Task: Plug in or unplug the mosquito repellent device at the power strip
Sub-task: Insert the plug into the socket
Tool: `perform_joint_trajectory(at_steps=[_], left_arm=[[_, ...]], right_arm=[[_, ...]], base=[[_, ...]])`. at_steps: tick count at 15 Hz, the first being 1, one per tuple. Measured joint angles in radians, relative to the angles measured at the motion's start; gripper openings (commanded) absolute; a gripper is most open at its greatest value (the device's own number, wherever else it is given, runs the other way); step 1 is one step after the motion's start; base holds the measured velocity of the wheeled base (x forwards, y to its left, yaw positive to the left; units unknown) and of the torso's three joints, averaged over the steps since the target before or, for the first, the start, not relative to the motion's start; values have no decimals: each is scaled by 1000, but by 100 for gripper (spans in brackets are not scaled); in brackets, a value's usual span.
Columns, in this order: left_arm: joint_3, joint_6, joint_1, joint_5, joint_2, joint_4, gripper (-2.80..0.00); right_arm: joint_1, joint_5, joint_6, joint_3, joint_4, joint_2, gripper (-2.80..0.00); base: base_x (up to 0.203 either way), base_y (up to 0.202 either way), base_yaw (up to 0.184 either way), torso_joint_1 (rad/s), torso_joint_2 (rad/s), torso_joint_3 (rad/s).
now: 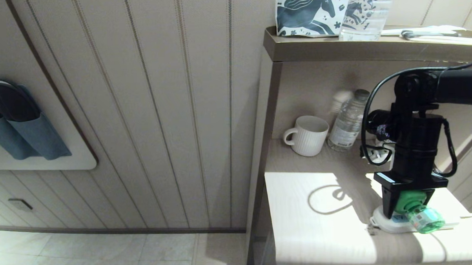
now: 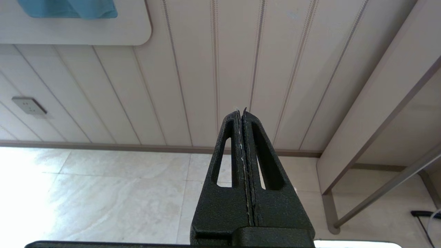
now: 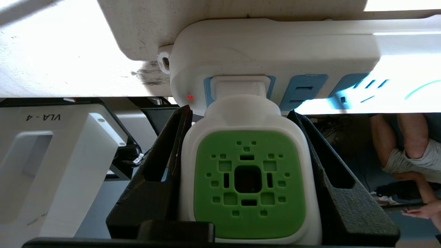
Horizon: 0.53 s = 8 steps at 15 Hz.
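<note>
Looking through the right wrist camera, I see my right claw [image 3: 246, 179] clamped on the mosquito repellent device [image 3: 248, 182], one black finger [image 3: 158, 193] pressed against each white side of its head. The device's plug sits against the end socket of the power strip [image 3: 275, 48], beside a small red light [image 3: 190, 97]; I cannot tell how deep the pins go. My left claw [image 2: 243, 117] is parked well off to the side with its fingers pressed together on nothing, facing the panelled wall [image 2: 206, 69] and the pale tiled floor [image 2: 103, 193].

From the head view, the strip [image 1: 384, 223] lies flat on the sunlit pale counter [image 1: 313, 220], near its front right part. A white mug [image 1: 307, 135] and a clear water bottle [image 1: 347, 122] stand on the same counter near its back, under a shelf [image 1: 354, 46]. The device [image 1: 417, 210] has its long axis tilted, green bottle end pointing slightly back toward me and to my right, over the strip
</note>
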Motion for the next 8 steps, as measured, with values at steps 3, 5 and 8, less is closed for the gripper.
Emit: perform_joint_trajectory(at_steps=[3,5,8], left_arm=[[0,0,0,0,0,0,-280],[0,0,0,0,0,0,-280],[0,0,0,0,0,0,-280]], right_arm=[[1,-1,0,3,0,-13,-280],[3,-2,0,2,0,-25,-280],[3,-3,2,4,-3,-51,-280]], base=[[0,0,0,0,0,0],[0,0,0,0,0,0],[0,0,0,0,0,0]])
